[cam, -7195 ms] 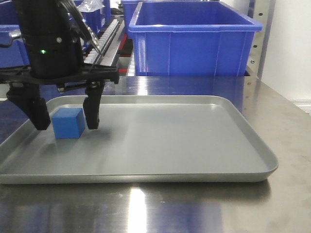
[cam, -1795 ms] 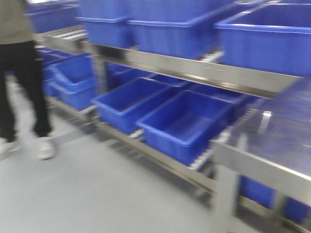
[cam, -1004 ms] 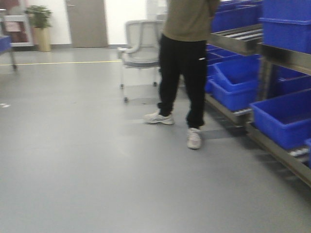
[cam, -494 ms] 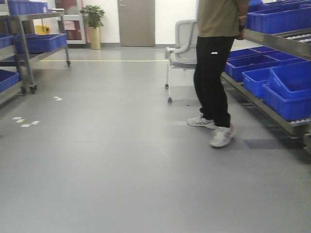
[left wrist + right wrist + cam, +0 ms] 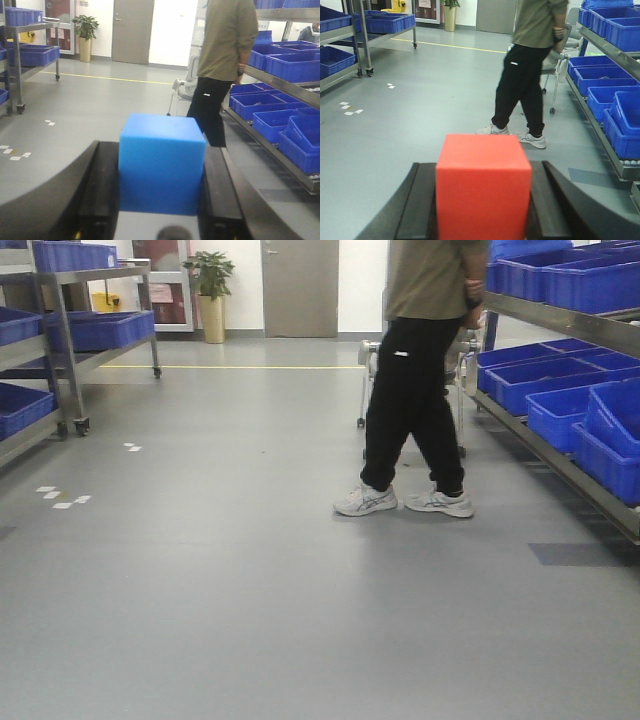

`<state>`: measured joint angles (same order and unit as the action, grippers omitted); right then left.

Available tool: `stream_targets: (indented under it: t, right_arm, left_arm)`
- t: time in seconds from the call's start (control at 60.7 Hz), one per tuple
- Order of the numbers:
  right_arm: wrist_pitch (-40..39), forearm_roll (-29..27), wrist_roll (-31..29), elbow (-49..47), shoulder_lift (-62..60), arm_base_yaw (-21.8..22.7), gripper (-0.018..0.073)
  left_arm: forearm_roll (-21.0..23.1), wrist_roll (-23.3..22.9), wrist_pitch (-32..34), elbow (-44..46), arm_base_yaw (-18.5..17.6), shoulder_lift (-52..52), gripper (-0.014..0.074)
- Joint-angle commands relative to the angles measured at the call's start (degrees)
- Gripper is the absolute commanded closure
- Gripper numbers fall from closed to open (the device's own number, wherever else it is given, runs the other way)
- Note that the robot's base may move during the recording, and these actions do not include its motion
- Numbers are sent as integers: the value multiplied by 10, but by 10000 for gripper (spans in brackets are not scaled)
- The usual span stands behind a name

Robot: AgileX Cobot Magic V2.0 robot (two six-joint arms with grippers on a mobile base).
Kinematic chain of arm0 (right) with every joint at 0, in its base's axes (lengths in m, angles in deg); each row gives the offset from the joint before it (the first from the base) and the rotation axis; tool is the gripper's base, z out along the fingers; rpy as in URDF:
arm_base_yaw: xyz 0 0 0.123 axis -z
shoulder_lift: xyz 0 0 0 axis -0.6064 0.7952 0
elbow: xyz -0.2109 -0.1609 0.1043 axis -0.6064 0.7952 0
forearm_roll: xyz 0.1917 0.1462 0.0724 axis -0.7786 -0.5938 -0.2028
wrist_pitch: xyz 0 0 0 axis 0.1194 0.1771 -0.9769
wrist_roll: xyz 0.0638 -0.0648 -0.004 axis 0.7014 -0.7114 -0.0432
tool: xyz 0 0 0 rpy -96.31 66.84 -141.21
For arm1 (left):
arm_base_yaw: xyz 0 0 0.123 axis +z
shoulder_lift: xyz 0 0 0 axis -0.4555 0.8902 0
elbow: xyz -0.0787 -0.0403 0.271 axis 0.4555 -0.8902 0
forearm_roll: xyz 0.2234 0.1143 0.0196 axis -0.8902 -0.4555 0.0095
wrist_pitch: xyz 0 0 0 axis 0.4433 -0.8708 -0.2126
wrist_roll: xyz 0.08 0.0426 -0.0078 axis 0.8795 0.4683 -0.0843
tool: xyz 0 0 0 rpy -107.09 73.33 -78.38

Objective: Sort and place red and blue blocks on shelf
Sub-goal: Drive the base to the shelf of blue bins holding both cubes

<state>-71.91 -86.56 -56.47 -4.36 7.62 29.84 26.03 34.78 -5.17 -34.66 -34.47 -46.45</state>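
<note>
Shelf (image 5: 560,318): right side, running far – rows of bins (image 5: 560,415); top levels cut off.
Person (image 5: 425,370): beside the shelf, head out of frame.
Left gripper (image 5: 159,150): clamped on the blue block (image 5: 162,170), side faces pinched.
Right gripper (image 5: 482,170): clamped on the red block (image 5: 482,195) likewise.
Handling: both probably light, stiff, matte – flat opposite faces suit the pinch; pads and undersides hidden.

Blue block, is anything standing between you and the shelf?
Yes. A person is ahead of the blue block, right beside the shelf with its blue bins, near the path.
</note>
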Motion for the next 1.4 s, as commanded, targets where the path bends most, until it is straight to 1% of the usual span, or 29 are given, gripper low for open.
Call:
stream_targets:
  t: [0.0,1.383]
  right_arm:
    - [-52,5,-1,-16,2,3,450]
    - [-52,5,-1,-16,2,3,450]
  left_arm:
    - [1,-4,53,16,0,3,472]
    - [1,-4,53,16,0,3,472]
